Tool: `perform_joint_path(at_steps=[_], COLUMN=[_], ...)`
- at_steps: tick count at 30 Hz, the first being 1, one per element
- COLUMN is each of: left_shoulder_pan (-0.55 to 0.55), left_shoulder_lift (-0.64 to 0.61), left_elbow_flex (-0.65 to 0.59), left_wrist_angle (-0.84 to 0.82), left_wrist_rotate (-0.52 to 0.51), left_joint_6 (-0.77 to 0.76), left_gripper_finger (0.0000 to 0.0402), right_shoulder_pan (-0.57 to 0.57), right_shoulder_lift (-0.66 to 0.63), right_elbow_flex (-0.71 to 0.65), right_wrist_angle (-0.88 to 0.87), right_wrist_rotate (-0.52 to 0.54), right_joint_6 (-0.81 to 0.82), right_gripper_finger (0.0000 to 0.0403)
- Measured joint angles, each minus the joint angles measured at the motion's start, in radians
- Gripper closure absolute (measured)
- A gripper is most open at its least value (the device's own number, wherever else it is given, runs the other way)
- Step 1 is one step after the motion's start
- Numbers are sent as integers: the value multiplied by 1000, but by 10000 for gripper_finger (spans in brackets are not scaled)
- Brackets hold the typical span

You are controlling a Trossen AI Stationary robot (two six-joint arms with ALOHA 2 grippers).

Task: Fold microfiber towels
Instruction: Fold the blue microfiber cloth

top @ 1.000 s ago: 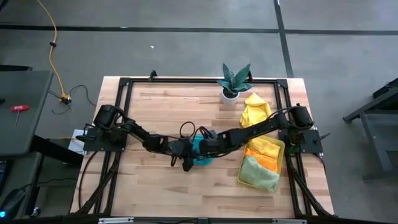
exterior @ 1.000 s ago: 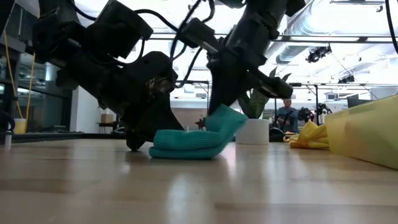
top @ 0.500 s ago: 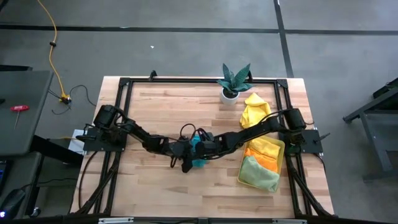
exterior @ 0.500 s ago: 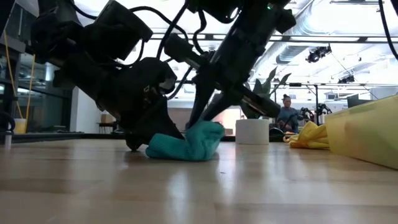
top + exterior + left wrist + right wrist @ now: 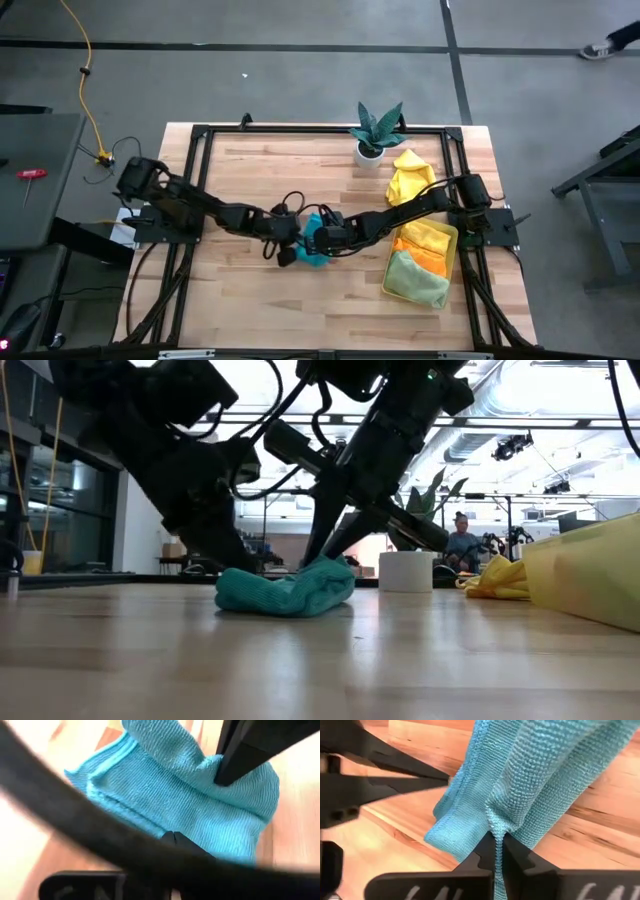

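Overhead hides what the right wrist view shows: fingers [image 5: 496, 851] pinching teal towel [image 5: 530, 780].

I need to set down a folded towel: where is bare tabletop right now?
Bare wood lies along the near edge of the table, in front of the teal towel, and at the far left corner, left of the plant. The middle is crowded by both tools, only the right one shut on that towel; the right side holds the yellow tray and loose yellow towel.
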Motion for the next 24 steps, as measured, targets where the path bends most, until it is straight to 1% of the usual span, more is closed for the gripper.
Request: perform_joint_path(at_steps=[3,5,8,10,16,19,24], left_shoulder_pan=[-1,-1,3,7,2,-3,-48], left_shoulder_lift=[-22,-23,14,37,98,132,195], left_elbow_flex=[0,-15,-61,-80,-89,-87,-86], left_wrist_angle=[-104,-112,-24,51,198,256,372], left_wrist_rotate=[-58,-95,-92,-66,-42,-13,-16], left_joint_6=[17,17,-4,-17,-36,-94,-207], left_gripper_finger=[401,401,402,401,402,402,402], right_shoulder_pan=[0,0,0,0,0,0,0], right_shoulder_lift=[0,0,0,0,0,0,0], right_elbow_flex=[0,0,0,0,0,0,0], right_wrist_angle=[7,13,30,47,58,60,64], right_wrist_rotate=[0,0,-1,-1,-7,-7,-7], right_joint_6=[4,5,-4,-10,-13,-13,-13], right_gripper_finger=[403,403,403,403,403,403,403])
